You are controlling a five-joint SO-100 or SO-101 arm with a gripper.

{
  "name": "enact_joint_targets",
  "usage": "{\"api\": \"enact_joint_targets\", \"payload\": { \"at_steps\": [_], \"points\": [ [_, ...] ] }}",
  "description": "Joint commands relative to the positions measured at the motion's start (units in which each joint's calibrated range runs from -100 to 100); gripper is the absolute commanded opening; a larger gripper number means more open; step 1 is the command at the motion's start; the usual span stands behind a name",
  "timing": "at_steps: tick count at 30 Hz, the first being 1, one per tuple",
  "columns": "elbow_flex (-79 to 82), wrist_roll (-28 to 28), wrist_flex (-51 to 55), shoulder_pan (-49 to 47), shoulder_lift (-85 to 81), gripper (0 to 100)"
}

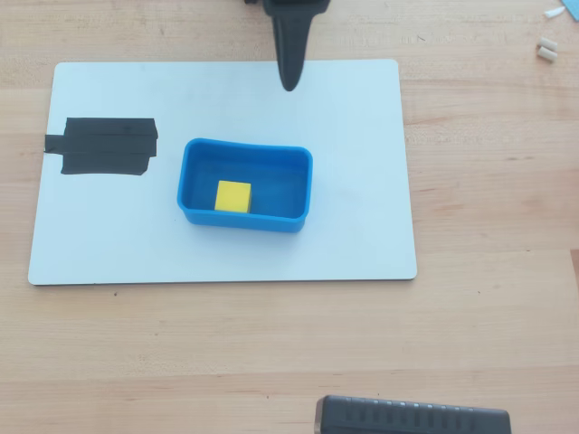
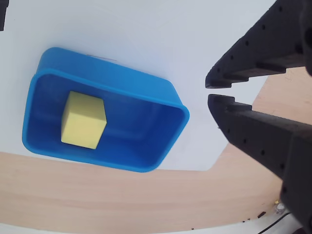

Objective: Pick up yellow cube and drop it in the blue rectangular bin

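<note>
The yellow cube (image 1: 233,196) lies inside the blue rectangular bin (image 1: 298,181), toward its left side in the overhead view. In the wrist view the cube (image 2: 84,120) rests on the bin's floor, and the bin (image 2: 146,131) sits on the white board. My gripper (image 1: 289,83) is at the top of the overhead view, beyond the bin and apart from it. In the wrist view the gripper (image 2: 209,91) enters from the right, its black jaws nearly together and holding nothing.
A white board (image 1: 362,226) lies on the wooden table and carries the bin. A black tape patch (image 1: 104,146) is on the board's left side. A dark object (image 1: 412,418) sits at the table's bottom edge. Small white bits (image 1: 546,50) lie at the top right.
</note>
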Motion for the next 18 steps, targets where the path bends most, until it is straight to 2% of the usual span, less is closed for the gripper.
{"api": "enact_joint_targets", "payload": {
  "at_steps": [1,7,11,18],
  "points": [
    [3.6,0.1,-0.8,3.6,-2.1,0],
    [14.6,0.2,-5.9,4.0,-2.1,0],
    [21.3,0.2,-7.0,2.6,-9.1,0],
    [22.4,0.2,-5.0,2.4,-12.7,0]
  ]
}}
